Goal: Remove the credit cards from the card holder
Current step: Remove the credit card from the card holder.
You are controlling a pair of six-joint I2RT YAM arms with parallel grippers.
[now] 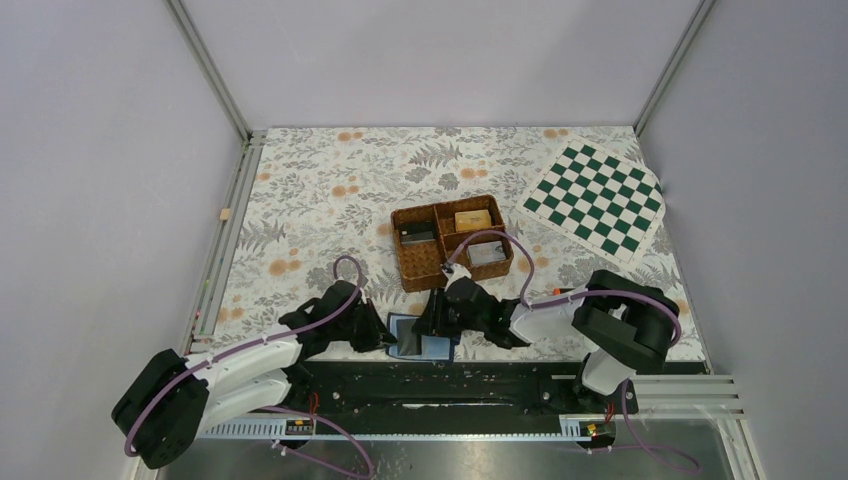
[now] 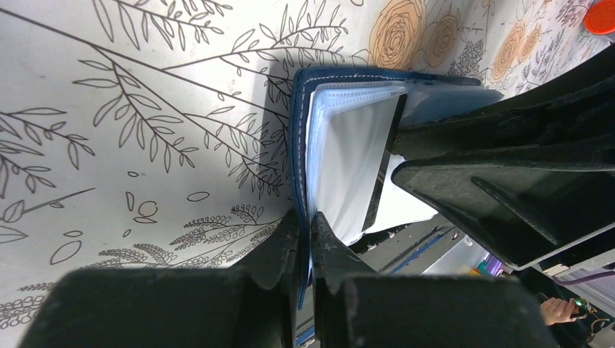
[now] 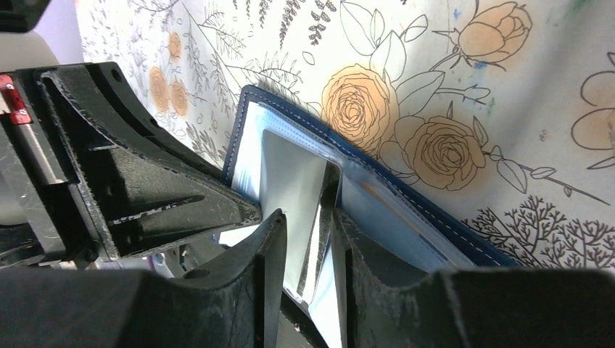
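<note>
Top external view: a floral cloth (image 1: 300, 200) covers the table inside grey walls (image 1: 100, 150). The holder (image 1: 436, 347) lies open, pale blue inside facing up, at the very near edge of the cloth, just beside the black rail (image 1: 450, 385) that carries the arms. The left gripper (image 1: 385, 335) meets it from the left and the right gripper (image 1: 432, 318) from the right. Their tips are close together over it, with little room between them. A wicker tray (image 1: 405, 262) sits just behind the right gripper. A green and white chessboard (image 1: 597, 200) lies angled at the far right corner, one corner reaching the cloth's right edge. Open cloth stretches to the left and along the far side.

Left wrist view: the left jaws are pressed together, pinching the holder's navy stitched edge. Clear sleeves (image 2: 348, 145) fan up just past them, and the right gripper's black fingers crowd in from the right.

Right wrist view: the right jaws stand partly spread, with a silvery card (image 3: 301, 188) lying flat in the open holder beneath them. One finger is over the card's face, the other by its dark-striped edge; whether they press it cannot be told. The holder's far navy edge lies on the cloth, with open cloth beyond it
</note>
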